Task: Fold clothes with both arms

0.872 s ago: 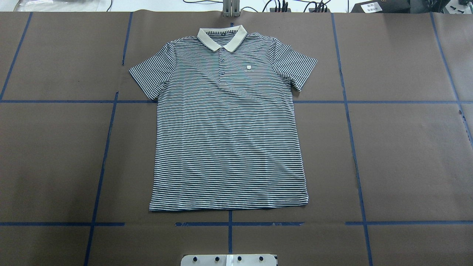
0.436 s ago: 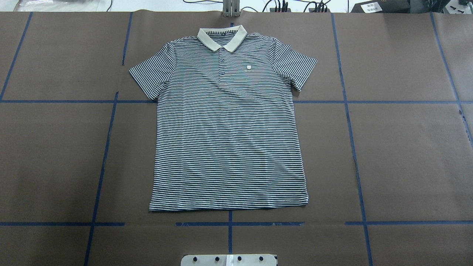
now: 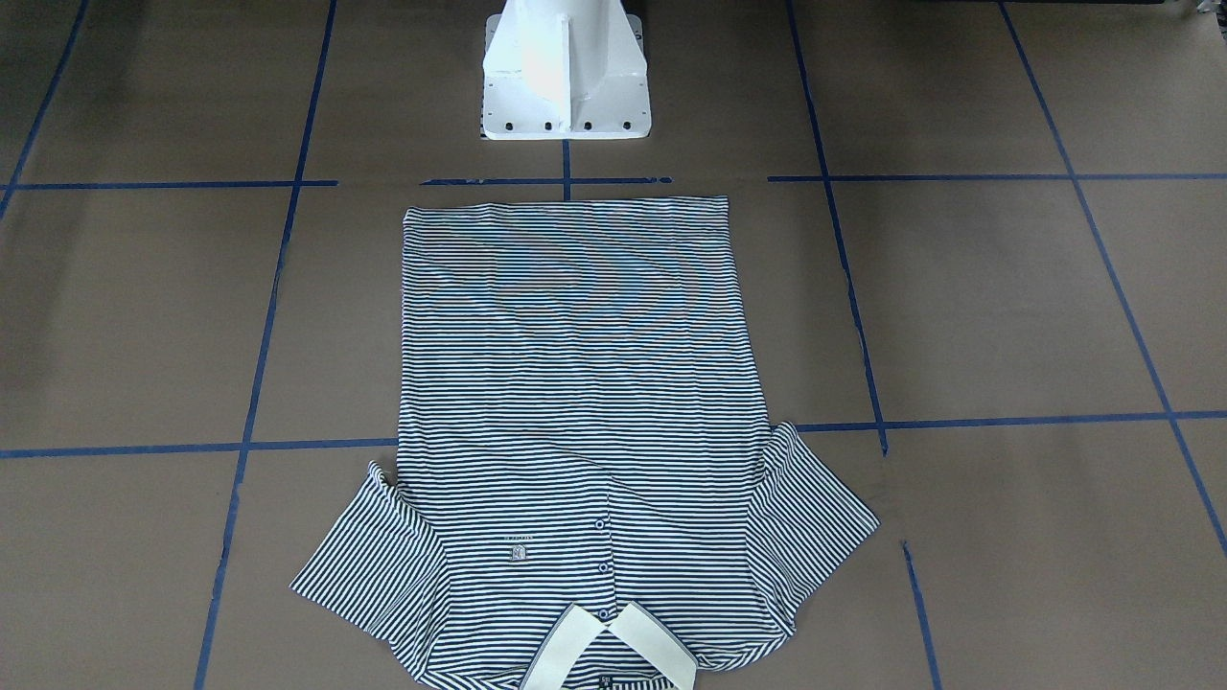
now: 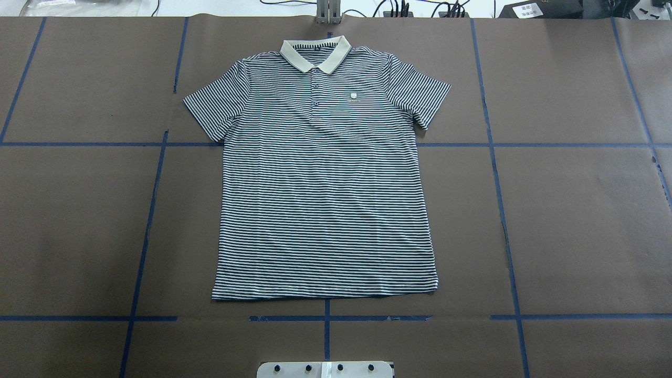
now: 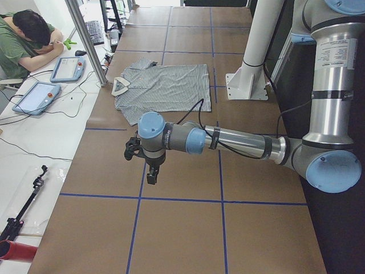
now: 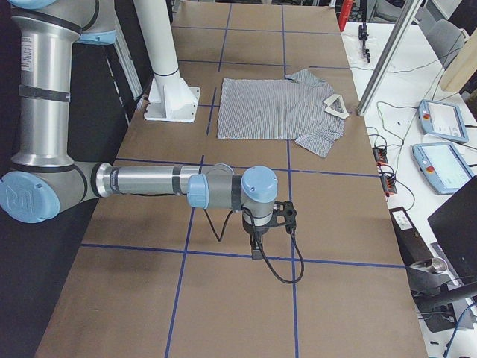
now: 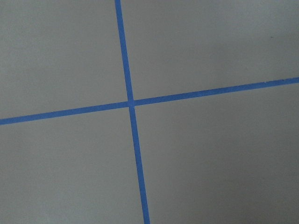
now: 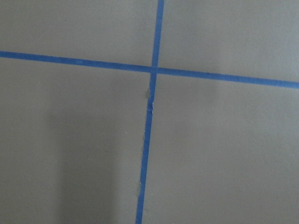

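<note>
Overhead exterior: the polo shirt (image 4: 325,199) holds the same place and outline as in both earlier frames; nothing has shifted. It lies flat, front up, at the middle of the worktop (image 4: 577,220), with the cream collar (image 4: 315,55) at the far edge, the hem toward the robot and both short sleeves spread out. The cloth is thin, navy-and-white striped and only faintly wrinkled. Matt brown paper covers the worktop, divided by blue tape lines (image 4: 79,144). Exterior front-facing: the white pedestal base (image 3: 566,86) stands near the hem without touching it. Exterior left: the left arm (image 5: 239,141) reaches high over bare paper, well apart from the shirt, with the left gripper (image 5: 150,177) pointing down; whether its jaws are apart or together cannot be told. A person (image 5: 23,43) sits at a side table beside two control panels (image 5: 35,97). Exterior right: the right arm (image 6: 149,181) is posed likewise, with the right gripper (image 6: 256,250) pointing down, jaws equally unreadable, and a black cable (image 6: 287,272) looping beneath it. Wrist views: brown paper and crossing tape only.
</note>
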Available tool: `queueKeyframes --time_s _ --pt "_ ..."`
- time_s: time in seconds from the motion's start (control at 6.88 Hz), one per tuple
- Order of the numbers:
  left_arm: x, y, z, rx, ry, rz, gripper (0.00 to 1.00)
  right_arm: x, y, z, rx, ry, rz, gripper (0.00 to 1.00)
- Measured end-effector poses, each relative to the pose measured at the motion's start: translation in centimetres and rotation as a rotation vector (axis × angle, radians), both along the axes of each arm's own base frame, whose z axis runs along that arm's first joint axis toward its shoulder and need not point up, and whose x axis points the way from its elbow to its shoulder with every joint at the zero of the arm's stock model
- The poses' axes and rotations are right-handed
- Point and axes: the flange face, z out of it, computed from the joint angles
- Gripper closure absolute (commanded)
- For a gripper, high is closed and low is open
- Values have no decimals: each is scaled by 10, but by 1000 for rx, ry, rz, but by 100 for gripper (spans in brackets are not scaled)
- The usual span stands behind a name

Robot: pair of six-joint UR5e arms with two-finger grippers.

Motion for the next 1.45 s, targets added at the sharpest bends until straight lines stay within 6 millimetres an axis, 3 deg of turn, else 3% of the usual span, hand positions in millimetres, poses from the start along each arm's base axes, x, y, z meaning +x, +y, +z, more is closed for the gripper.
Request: queueKeyframes --time_s 0.29,0.44,0.58,0.87,1.02,1.31,1.45 --pt "3 -10 -29 129 15 5 0 -9 -36 -46 183 2 -13 0" --pt "4 -19 -51 270 23 4 0 -13 -54 -50 262 1 -18 0" --pt "5 -31 -65 410 32 3 0 -15 -66 -41 320 -15 -22 0" --pt "6 -47 -56 595 49 3 0 -23 -75 -12 435 -117 -47 0" --pt "7 -50 -54 620 55 -3 0 -25 -82 -17 456 -153 -25 0" --pt "7 -52 -56 626 64 -16 0 -40 -102 -54 396 -227 86 0" --pt "7 -52 -56 626 65 -18 0 -59 -125 -91 360 -272 132 0"
